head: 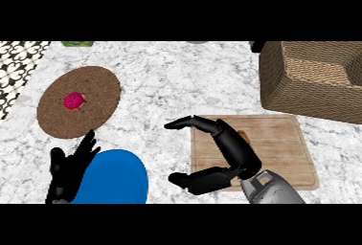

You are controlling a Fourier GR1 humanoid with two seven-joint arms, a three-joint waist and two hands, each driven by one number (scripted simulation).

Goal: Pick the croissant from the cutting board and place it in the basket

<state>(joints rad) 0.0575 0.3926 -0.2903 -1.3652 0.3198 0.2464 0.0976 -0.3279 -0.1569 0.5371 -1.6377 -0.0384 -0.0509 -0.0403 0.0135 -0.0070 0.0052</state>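
Most of the croissant is hidden: only a small orange-brown sliver shows on the wooden cutting board, just behind the right hand. That hand's fingers and thumb arch in a wide C, well apart, with nothing visible between them. The woven, square-walled basket is cut off at the right edge. The left hand rests low left, fingers straight, overlapping a smooth blue plate. A red thing, too small to identify, lies on a round brown mat on the marbled counter
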